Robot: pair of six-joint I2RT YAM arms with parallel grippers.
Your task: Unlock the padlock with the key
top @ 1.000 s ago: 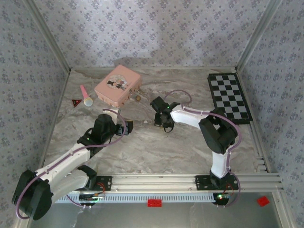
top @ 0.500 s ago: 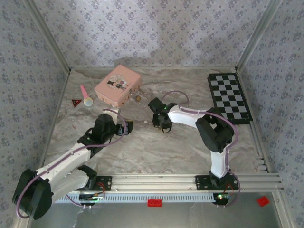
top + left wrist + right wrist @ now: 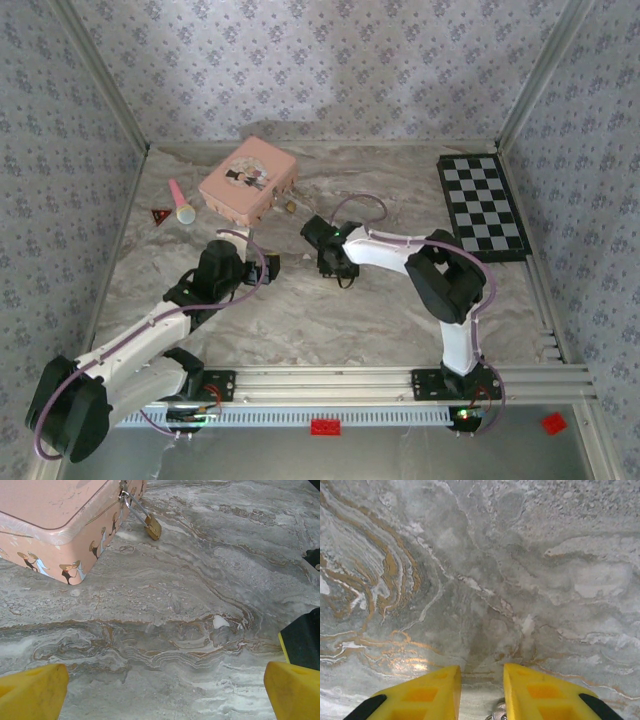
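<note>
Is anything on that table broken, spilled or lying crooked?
Nothing looks broken or spilled. The padlock hangs slanted from the clasp of the pink tin, its body resting on the marbled table.

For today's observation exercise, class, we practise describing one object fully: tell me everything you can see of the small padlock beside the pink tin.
The padlock is tiny, with a blocky brass-gold body and a thin grey metal shackle. The shackle looks closed and is hooked onto the side of the pink tin, near its lid edge. The lock slants down and away from the tin, and its body rests on the marbled table. Its keyhole cannot be made out, and nothing else touches it.
</note>
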